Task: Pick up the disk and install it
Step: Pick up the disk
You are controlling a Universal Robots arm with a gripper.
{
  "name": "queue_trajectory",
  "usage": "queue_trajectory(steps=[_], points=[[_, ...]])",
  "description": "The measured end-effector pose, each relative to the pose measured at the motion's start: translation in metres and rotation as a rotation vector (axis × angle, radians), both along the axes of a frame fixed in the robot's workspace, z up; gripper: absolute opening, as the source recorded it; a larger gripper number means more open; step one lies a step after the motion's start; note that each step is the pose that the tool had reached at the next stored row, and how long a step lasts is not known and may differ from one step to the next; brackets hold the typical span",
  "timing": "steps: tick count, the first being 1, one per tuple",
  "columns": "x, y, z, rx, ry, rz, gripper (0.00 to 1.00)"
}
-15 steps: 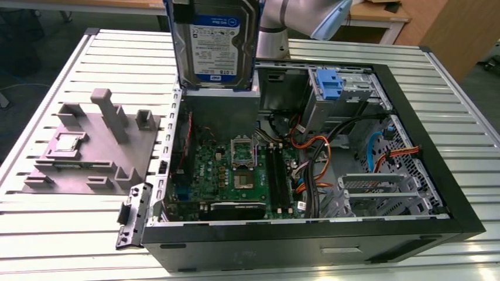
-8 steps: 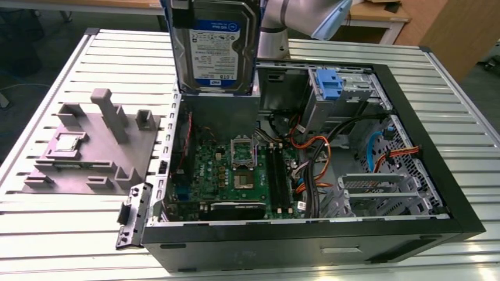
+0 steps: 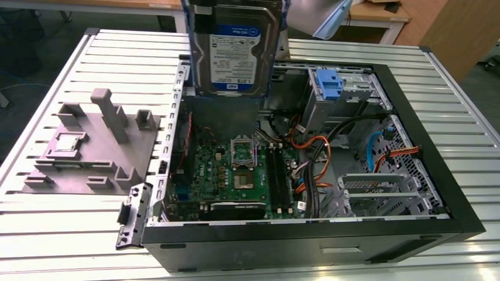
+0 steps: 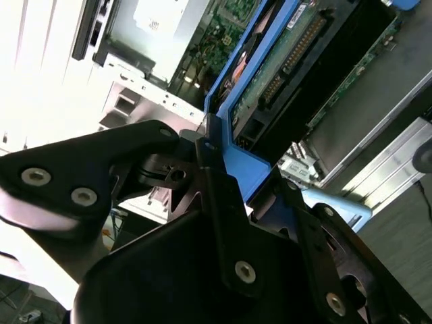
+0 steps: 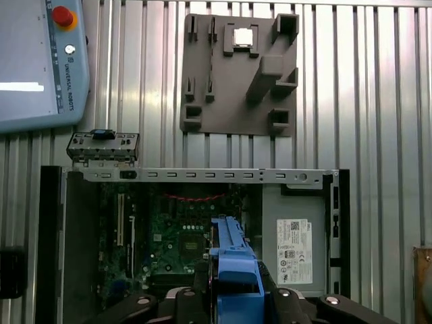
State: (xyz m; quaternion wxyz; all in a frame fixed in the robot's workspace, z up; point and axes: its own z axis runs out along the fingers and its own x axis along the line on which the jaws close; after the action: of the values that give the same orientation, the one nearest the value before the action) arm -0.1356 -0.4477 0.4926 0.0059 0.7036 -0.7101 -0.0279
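The disk [image 3: 234, 47], a silver-grey drive with a white-and-blue label and blue side rails, hangs upright above the back of the open computer case [image 3: 437, 175]. In the second wrist view my gripper [image 4: 246, 175] is shut on the disk's blue rail [image 4: 236, 115], and the drive's circuit-board side [image 4: 290, 54] faces the camera. The first wrist view looks down past the blue rail [image 5: 233, 256], held between my black fingers [image 5: 202, 280], onto the green motherboard [image 5: 182, 223] in the case.
Inside the case are a blue-latched drive bay [image 3: 329, 82], a metal drive cage [image 3: 375, 190] and orange and black cables [image 3: 312, 152]. A grey fixture [image 3: 93, 146] with a small chip [image 3: 69, 142] lies on the slatted table at the exterior view's left. A teach pendant [image 5: 34, 61] rests nearby.
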Motion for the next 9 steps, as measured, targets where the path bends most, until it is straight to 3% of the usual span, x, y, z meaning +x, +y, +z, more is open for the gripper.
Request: queue_trajectory(steps=[6, 9], points=[[0.0257, 0.0, -0.0007, 0.0, 0.0, 0.0, 0.37], [0.0341, 0.0, -0.0009, -0.0001, 0.0, 0.0, 0.37]])
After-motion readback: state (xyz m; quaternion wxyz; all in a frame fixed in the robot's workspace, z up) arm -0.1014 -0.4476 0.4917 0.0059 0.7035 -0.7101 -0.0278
